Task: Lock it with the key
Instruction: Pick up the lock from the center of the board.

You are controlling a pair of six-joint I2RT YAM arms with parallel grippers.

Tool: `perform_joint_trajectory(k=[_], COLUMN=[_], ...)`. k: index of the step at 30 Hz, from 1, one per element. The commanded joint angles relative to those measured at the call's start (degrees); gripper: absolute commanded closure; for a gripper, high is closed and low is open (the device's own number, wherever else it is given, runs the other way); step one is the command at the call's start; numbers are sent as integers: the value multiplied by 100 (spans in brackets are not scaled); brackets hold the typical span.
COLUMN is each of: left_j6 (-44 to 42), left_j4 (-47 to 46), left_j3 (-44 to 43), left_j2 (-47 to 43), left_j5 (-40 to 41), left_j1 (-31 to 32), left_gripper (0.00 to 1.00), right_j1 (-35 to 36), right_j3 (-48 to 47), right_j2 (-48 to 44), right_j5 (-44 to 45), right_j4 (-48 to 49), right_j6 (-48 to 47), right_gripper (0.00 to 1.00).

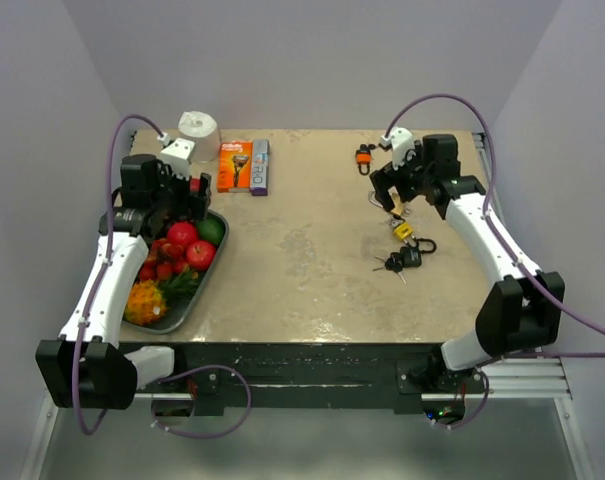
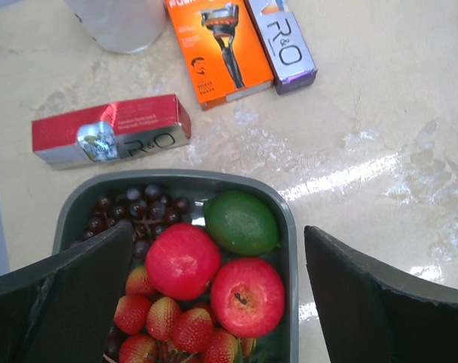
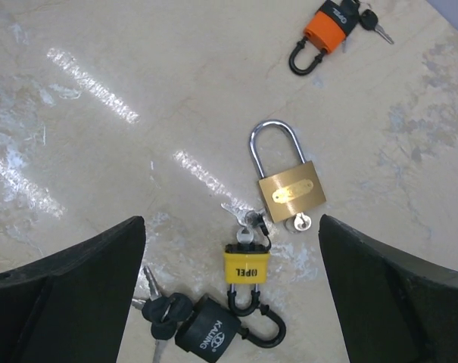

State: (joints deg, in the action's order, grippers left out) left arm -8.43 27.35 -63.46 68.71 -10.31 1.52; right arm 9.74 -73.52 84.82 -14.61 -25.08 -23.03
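Four padlocks lie on the table's right half. In the right wrist view a brass padlock with a silver shackle has a key in its base. A yellow padlock has a key in its top and keys beside it. A black padlock has black-headed keys at its left. An orange padlock lies far off. My right gripper is open and empty above the yellow padlock. My left gripper is open and empty above the fruit tray.
A grey tray of apples, a lime, grapes and strawberries sits at the left edge. An orange razor box, a purple box, a red box and a white roll stand at the back left.
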Motion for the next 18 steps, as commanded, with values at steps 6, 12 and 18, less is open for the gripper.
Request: perform_joint_trajectory(k=[6, 12, 18], left_j6=[-466, -757, -889], left_j4=[-768, -328, -213], left_j3=[-175, -342, -228], left_j2=[-350, -200, -253], left_j5=[-630, -1192, -1623], left_j1=[-29, -29, -29], left_gripper=[1, 1, 1], right_j1=[2, -95, -376], right_j3=[-2131, -2360, -3080], right_j2=[1984, 2671, 3506], right_j5=[-639, -288, -209], right_j4=[-1622, -1736, -1930], right_j6=[-1220, -1678, -1881], right_gripper=[1, 1, 1])
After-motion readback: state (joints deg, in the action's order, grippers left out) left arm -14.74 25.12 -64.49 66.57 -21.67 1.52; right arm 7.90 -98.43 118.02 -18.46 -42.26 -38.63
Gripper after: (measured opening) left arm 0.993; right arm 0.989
